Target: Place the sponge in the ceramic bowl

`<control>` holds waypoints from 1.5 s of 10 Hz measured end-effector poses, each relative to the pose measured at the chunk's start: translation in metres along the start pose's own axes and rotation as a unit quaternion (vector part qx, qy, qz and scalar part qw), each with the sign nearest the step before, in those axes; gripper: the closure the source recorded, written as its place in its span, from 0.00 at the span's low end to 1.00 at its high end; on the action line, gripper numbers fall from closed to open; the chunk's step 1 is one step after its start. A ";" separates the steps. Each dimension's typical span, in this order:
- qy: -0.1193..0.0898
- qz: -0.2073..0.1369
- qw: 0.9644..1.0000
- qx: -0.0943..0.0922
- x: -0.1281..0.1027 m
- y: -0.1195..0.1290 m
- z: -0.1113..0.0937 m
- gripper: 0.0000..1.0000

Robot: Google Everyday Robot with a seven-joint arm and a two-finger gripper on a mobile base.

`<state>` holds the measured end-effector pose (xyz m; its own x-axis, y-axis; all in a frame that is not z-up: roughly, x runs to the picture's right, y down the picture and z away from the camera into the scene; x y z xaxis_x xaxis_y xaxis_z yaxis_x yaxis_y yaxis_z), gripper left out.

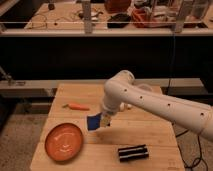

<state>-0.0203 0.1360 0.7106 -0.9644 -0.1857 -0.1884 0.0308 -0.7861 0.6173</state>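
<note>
Camera view has the claw [100,120] at the end of the white arm, hanging above the counter [80,93] and pinching the sponge [93,122]. The dark-blue block sticks out on the claw's left side, clear of the wood, with a shadow under it. The ceramic bowl [64,142] sits below and to the left of the claw, near but not under it, and nothing shows inside it.

By my reading, the step in hand is the carry: the sponge is lifted and is short of the bowl. The next move calls for bringing the claw further left and towards the counter's front edge until the sponge hangs over the dish, then lowering and letting go.

Counted: one sponge, one bowl, one carrot-like orange stick [77,106] up and left of the claw, and one black ribbed block [133,152] below and right of it.
</note>
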 end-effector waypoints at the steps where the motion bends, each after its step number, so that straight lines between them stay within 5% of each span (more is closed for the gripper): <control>1: -0.002 -0.009 1.000 0.000 0.009 -0.003 0.003 0.99; 8: -0.017 -0.065 0.998 -0.001 0.075 -0.016 0.022 0.99; 12: -0.026 -0.087 0.996 -0.001 0.085 -0.022 0.029 0.99; 15: -0.033 -0.112 0.993 0.002 0.113 -0.031 0.039 0.99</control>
<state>-0.1401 0.1630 0.7000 -0.9621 0.0320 -0.2710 -0.1867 -0.8012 0.5685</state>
